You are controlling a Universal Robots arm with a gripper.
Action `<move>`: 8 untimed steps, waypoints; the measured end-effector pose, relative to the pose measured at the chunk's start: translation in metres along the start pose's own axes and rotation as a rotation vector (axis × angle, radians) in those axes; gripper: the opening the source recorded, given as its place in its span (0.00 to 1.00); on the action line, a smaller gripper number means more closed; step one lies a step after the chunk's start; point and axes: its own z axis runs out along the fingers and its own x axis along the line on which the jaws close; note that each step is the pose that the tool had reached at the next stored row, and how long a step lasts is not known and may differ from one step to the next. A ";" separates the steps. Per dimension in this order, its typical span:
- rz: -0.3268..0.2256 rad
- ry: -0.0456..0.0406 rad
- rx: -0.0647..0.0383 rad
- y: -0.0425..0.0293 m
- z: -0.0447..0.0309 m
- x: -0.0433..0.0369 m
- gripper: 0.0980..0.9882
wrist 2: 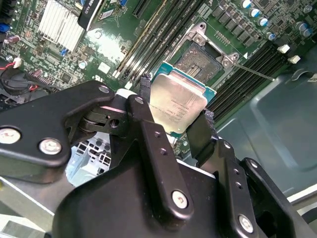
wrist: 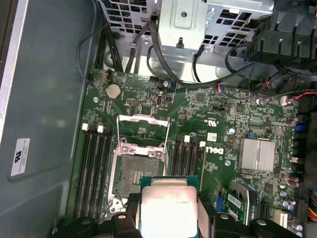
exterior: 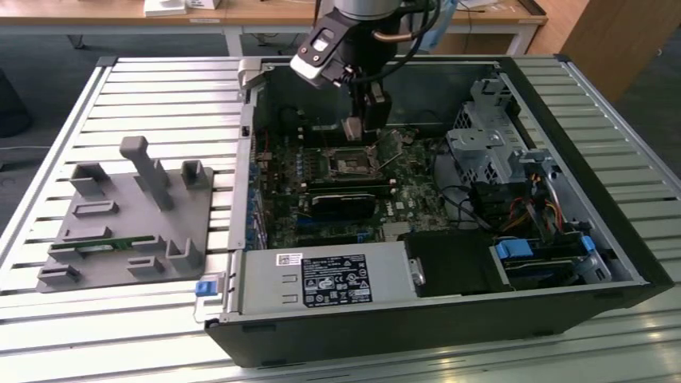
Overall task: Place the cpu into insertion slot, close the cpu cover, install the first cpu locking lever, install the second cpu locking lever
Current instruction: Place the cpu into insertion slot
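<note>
The end effector (wrist 2: 177, 103) is clamped on the cpu (wrist 2: 173, 96) by two opposite edges, apart from the insertion slot (wrist: 134, 173), which lies bare just beside it. The cpu cover (wrist: 143, 117) stands swung open at the slot's right side, all of it upper centre in the exterior view.

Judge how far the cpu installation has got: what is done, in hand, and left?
Nothing is finished yet. In hand: the gripper is shut on the cpu, held above the board near the empty insertion slot. Left: seating the cpu, closing the cpu cover, which stands open, and both locking levers.
</note>
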 end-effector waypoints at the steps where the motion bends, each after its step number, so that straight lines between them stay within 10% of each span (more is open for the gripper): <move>1: 0.000 -0.0001 0.000 0.0000 0.0004 0.0000 0.50; 8: 0.000 -0.0003 0.000 -0.0003 0.0033 0.0000 0.50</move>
